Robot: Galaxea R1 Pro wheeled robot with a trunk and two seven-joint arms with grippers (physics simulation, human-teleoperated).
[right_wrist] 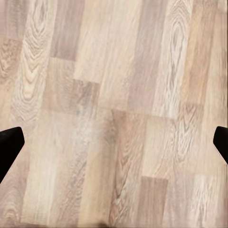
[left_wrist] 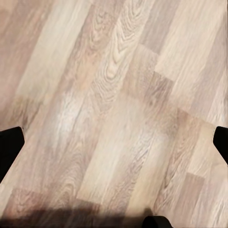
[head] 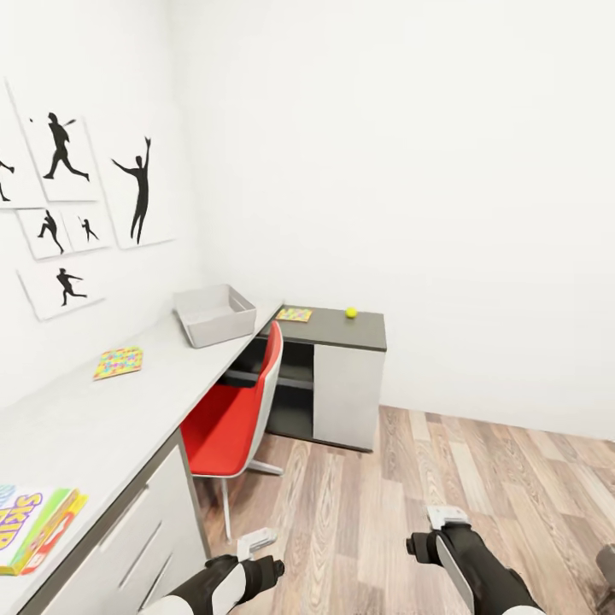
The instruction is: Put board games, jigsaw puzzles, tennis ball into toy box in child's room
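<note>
— Where do the toys lie?
— Toy box (head: 213,314) on the light desk (head: 85,418); one puzzle (head: 118,362) near it, another (head: 294,314) and the ball (head: 351,313) on the dark top; Skip-Bo box (head: 34,528) nearest.
— The claws?
— Left gripper (left_wrist: 114,142) and right gripper (right_wrist: 114,142) both spread wide, empty, over floorboards (head: 410,512).
</note>
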